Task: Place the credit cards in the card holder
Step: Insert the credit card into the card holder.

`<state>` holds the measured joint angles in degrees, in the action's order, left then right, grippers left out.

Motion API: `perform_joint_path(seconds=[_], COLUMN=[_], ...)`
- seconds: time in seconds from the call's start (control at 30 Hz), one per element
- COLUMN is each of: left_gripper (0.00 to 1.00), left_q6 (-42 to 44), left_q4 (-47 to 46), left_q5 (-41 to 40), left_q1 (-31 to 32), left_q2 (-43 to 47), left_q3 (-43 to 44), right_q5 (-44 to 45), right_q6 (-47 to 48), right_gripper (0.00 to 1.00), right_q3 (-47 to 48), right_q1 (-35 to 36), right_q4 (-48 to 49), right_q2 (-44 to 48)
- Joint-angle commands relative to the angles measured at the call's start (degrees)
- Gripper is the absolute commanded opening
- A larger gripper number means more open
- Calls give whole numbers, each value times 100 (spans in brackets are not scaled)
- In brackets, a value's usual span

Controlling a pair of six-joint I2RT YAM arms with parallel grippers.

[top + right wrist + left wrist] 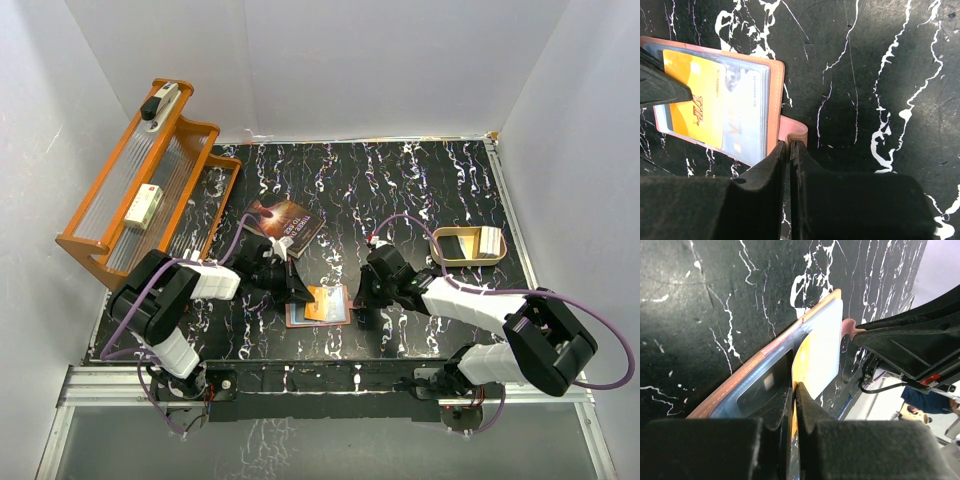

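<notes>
The reddish-brown card holder (318,305) lies open on the black marble table between the two arms, its clear sleeves facing up (752,112). My left gripper (795,387) is shut on the near end of an orange-yellow credit card (815,355). The card's far part sits under a clear sleeve of the card holder (740,387), and its orange end (690,100) sticks out to the left. My right gripper (790,145) is shut on the card holder's pink snap tab (796,131) at its right edge. No other credit card shows.
A dark paperback book (285,222) lies just behind the left gripper (298,288). A beige-gold rounded tin (468,245) stands at the right, behind the right arm (470,300). An orange wooden rack (150,190) fills the back left corner.
</notes>
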<state>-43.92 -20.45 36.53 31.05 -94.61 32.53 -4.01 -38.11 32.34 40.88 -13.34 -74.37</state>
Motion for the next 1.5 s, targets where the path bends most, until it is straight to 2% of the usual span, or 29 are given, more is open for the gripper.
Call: perform_joint_path(seconds=[0.0,0.57,0.6,0.73,0.9,1.03,1.27,1.47], left_gripper=[0,0,4,33,48,52,58,60], left_q6=[-441,-1394,-1388,-1100,-809,-811,-699,-557], left_q4=[-464,-1462,-1380,-578,350,473,969,1391], left_q5=[-677,-939,-961,-1227,-1268,-1197,-1619,-1697], left_q1=[85,460,463,464,464,470,471,471], left_q2=[11,-5,31,435,620,616,921,969], left_q3=[-489,-817,-793,-601,-186,-96,-82,263], right_q5=[-15,120,125,173,92,-84,142,124], right_q6=[-318,-448,-447,-465,-421,-440,-419,-431], right_gripper=[0,0,0,0,0,0,0,0], right_q3=[-104,-223,-214,-235,-277,-355,-407,-444], right_q1=[86,93,91,95,103,103,98,98], right_q4=[232,169,151,95,180,417,357,455], right_q2=[93,371,389,519,647,709,729,716])
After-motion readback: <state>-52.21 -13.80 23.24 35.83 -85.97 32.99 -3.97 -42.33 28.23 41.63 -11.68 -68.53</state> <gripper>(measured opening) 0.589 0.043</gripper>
